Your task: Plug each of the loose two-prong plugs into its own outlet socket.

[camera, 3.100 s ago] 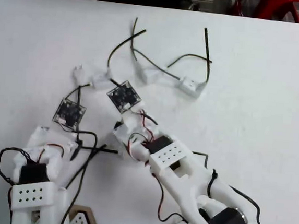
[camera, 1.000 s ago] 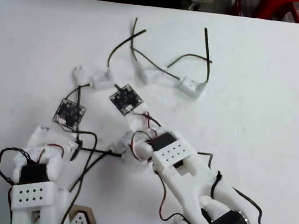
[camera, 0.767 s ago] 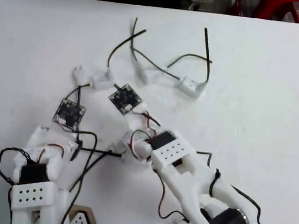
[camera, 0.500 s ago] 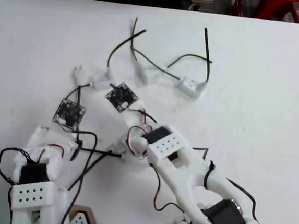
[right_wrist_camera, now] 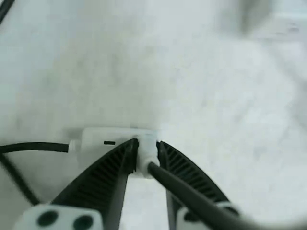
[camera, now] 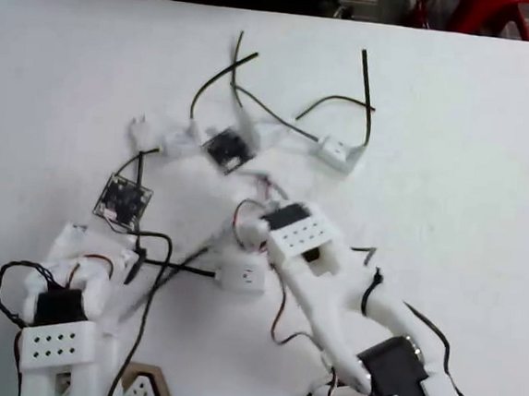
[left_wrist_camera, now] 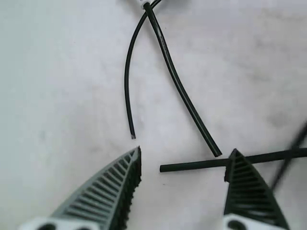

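My right gripper (right_wrist_camera: 145, 152) is shut on a white plug (right_wrist_camera: 115, 140) whose black cable runs off to one side. In the high view this plug (camera: 242, 276) sits just left of the right arm's wrist (camera: 296, 233), in the middle of the table. One black square camera board (camera: 228, 148) sits on the right arm's wrist; a second board (camera: 123, 199) sits on the left arm's wrist. My left gripper (left_wrist_camera: 184, 157) is open over loose black cable ends (left_wrist_camera: 192, 165), holding nothing. It stands at the near left (camera: 103, 247).
Several black cable stubs (camera: 363, 77) curl across the far middle of the table. A wooden piece (camera: 141, 389) lies at the near edge between the arms. The white table (camera: 472, 161) has free room on its right side and far left.
The right arm swung and turned with the white plug, which now lies farther back and to the right. The middle black board moved with the right arm toward the far plugs. The left arm has not moved.
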`<move>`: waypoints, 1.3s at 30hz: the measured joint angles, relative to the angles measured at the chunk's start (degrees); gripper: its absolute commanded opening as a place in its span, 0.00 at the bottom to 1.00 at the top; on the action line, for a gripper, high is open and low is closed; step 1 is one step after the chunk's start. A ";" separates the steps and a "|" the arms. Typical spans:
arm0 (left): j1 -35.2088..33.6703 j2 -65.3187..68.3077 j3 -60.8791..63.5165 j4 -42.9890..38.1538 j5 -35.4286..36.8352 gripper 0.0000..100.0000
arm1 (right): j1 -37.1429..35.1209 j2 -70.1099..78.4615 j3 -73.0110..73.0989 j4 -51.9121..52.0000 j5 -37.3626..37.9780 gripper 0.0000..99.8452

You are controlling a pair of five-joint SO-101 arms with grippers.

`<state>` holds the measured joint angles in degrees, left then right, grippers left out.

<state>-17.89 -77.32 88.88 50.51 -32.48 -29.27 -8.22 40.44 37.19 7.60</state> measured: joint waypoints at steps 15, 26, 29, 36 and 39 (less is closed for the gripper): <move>0.00 0.00 0.00 0.00 0.00 0.28 | 14.86 0.00 -3.08 -16.53 -24.62 0.09; -2.81 0.00 0.00 -0.09 0.18 0.28 | 15.47 -3.69 -3.69 -11.96 -20.04 0.19; -6.15 0.00 0.00 -1.67 0.18 0.28 | 13.71 -7.56 -3.69 -10.02 -19.60 0.19; -9.93 0.00 0.00 -2.02 4.04 0.28 | 3.34 -11.52 -3.78 -8.26 -19.52 0.18; -11.25 0.00 0.00 -2.02 4.31 0.28 | -2.46 -11.52 -3.78 -10.20 -19.52 0.18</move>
<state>-29.14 -77.32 88.88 48.48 -28.18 -31.74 -19.74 36.66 26.99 -11.91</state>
